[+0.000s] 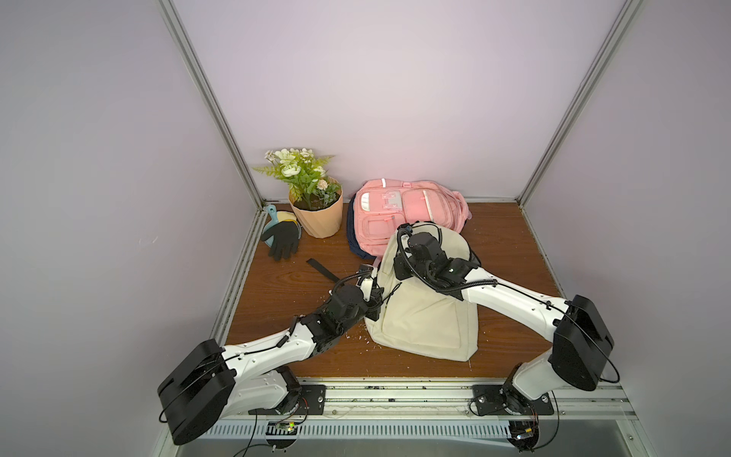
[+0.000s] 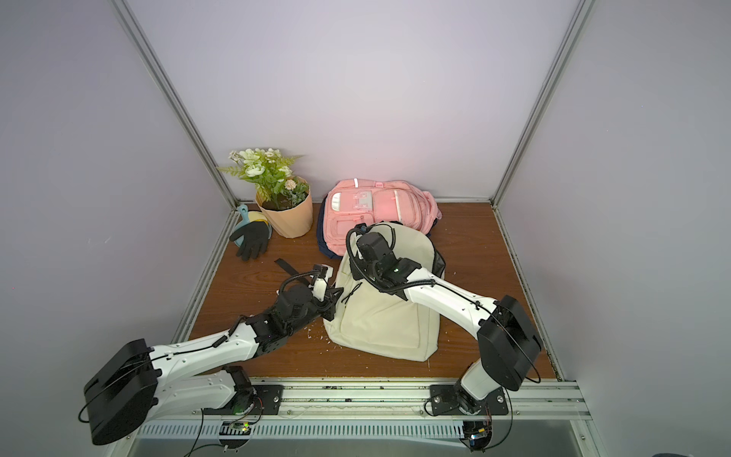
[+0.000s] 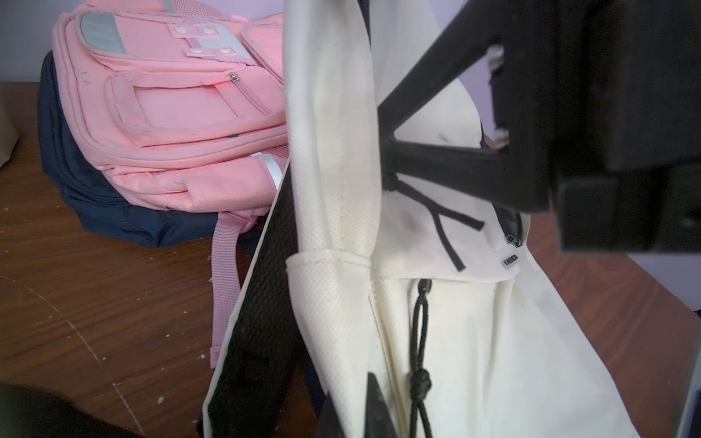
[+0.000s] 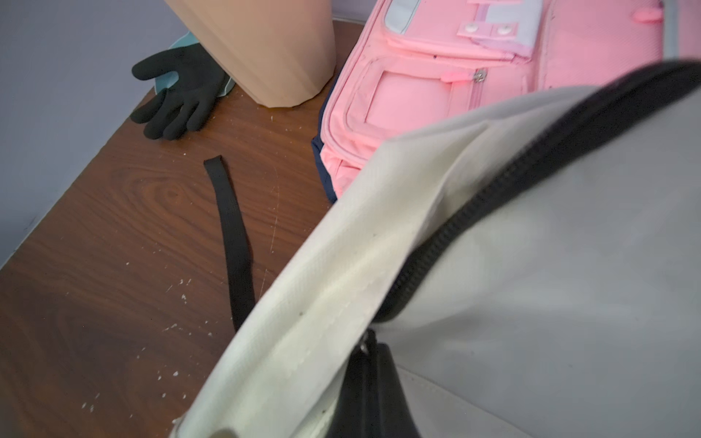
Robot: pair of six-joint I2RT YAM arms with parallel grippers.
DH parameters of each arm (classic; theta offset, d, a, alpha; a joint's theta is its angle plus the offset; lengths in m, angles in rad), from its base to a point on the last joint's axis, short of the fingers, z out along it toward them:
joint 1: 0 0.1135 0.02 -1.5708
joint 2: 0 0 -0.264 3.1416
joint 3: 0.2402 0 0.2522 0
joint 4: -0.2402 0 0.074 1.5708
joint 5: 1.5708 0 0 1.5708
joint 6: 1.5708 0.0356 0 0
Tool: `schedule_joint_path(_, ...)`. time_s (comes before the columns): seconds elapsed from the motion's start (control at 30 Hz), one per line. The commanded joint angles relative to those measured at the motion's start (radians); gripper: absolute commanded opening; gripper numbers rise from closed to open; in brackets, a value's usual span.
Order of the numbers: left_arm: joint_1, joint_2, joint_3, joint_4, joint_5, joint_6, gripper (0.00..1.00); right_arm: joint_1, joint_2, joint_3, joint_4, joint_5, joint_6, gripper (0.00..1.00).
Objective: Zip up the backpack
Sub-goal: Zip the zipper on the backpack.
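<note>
The cream backpack [image 1: 427, 316] [image 2: 379, 316] lies mid-table in both top views. My left gripper [image 1: 374, 302] [image 3: 356, 405] is shut on a fold of fabric along the backpack's left side. My right gripper [image 1: 395, 273] [image 4: 370, 364] reaches over the bag's upper left edge and is shut on the zipper pull. In the right wrist view the metal slider [image 4: 363, 344] sits just at its tips. The black zipper track [image 4: 493, 197] runs away from the slider. A knotted black cord [image 3: 419, 379] hangs from the front pocket.
A pink backpack [image 1: 407, 213] rests on a navy bag against the back wall, touching the cream one. A potted plant [image 1: 314, 205], a black glove [image 1: 283, 239] and a teal scoop [image 1: 271, 215] sit at the back left. A loose black strap [image 1: 322, 269] lies near my left gripper.
</note>
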Motion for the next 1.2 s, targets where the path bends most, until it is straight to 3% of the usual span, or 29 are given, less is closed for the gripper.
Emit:
schedule_joint_path(0.0, -0.009, -0.016, -0.017, 0.022, -0.033, 0.001, 0.0, -0.012, -0.007, 0.069, 0.0, 0.146, -0.038, 0.0)
schedule_joint_path(0.37, -0.009, -0.02, -0.043, 0.021, -0.037, -0.01, 0.0, -0.048, 0.056, 0.239, -0.05, 0.305, -0.108, 0.0)
schedule_joint_path(0.7, -0.008, -0.025, -0.06, 0.012, -0.046, -0.012, 0.0, -0.097, 0.074, 0.345, -0.087, 0.253, -0.073, 0.0)
schedule_joint_path(0.87, -0.006, -0.02, -0.033, -0.018, -0.071, -0.004, 0.02, -0.09, 0.028, 0.293, -0.045, 0.05, -0.093, 0.0)
schedule_joint_path(0.93, 0.003, -0.029, -0.007, -0.038, -0.08, 0.015, 0.18, -0.076, 0.001, 0.25, -0.016, -0.023, -0.107, 0.0)
schedule_joint_path(1.0, 0.031, -0.044, 0.027, -0.05, -0.075, 0.032, 0.45, -0.064, -0.029, 0.207, 0.006, -0.068, -0.108, 0.0)
schedule_joint_path(1.07, 0.074, -0.051, 0.056, -0.047, -0.049, 0.045, 0.65, -0.059, -0.058, 0.17, 0.025, -0.09, -0.099, 0.0)
schedule_joint_path(1.17, 0.132, -0.022, 0.11, -0.038, -0.018, 0.07, 0.86, -0.054, -0.089, 0.131, 0.043, -0.12, -0.098, 0.0)
